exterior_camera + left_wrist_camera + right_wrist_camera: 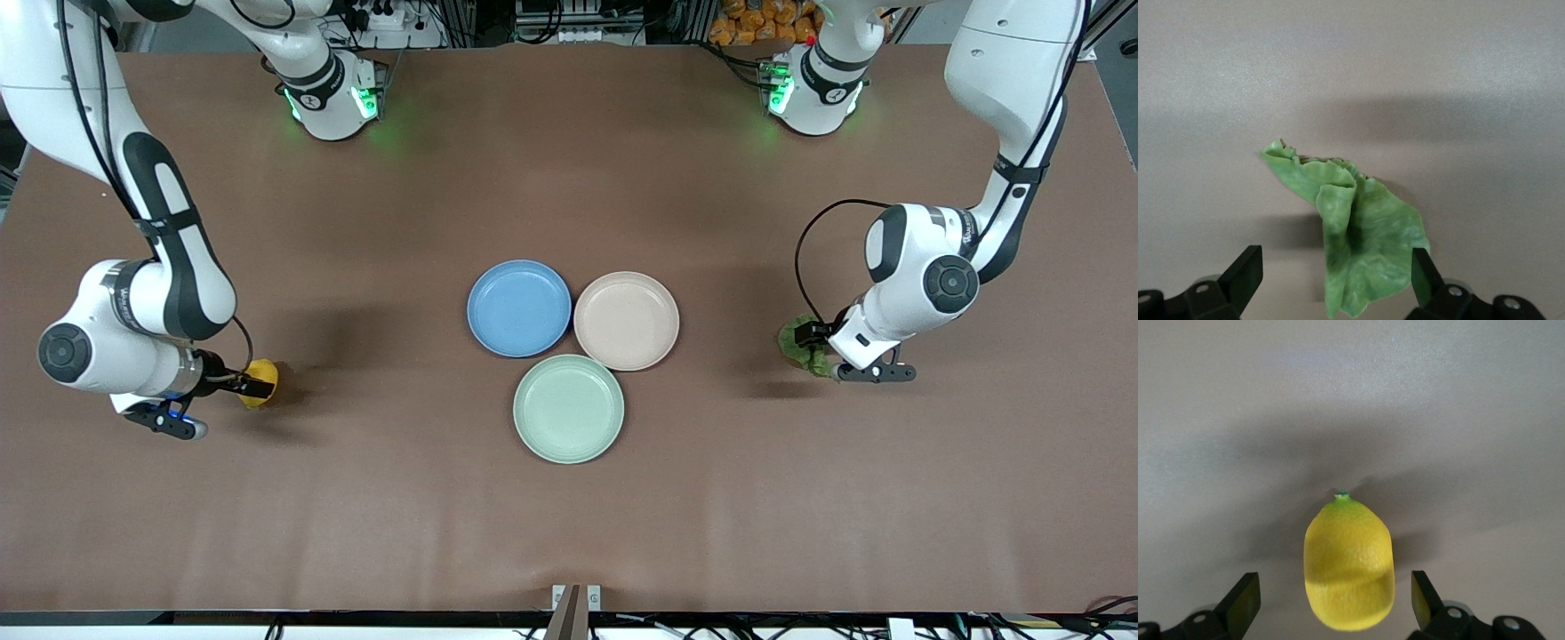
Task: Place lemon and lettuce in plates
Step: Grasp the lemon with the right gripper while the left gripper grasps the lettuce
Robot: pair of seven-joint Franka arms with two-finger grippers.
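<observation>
A: Brown covering over the whole tabletop [569, 516] in the front view, and three plates clustered mid-table: the blue plate [519, 308], the beige-pink plate [627, 320] touching it toward the left arm's end, and the mint-green plate [569, 408] nearer the camera, tucked against both.

B: Where are the task's things?

A: The lemon [259, 383] lies on the tabletop toward the right arm's end, well apart from the plates, with the right hand [252, 387] still above it. The lettuce [803, 347] lies toward the left arm's end, also well apart from the plates, with the left hand [816, 342] still above it.

B: Any writing?

A: A printed mark on each forearm, too small to read.

B: And the left wrist view?

A: The lettuce [1355, 237] is a wrinkly green leaf on the tabletop, folded up along its middle. The left hand [1337, 280] is spread wide, one finger [1245, 275] clear of the leaf, the other at its edge. It grasps nothing.

B: The right wrist view?

A: The lemon [1349, 563] rests on the tabletop, its greenish tip pointing away from the wrist. The right hand [1336, 600] stands spread above it, a gap showing between each finger [1246, 600] and the peel. Released, not gripping. No label on the fruit.
</observation>
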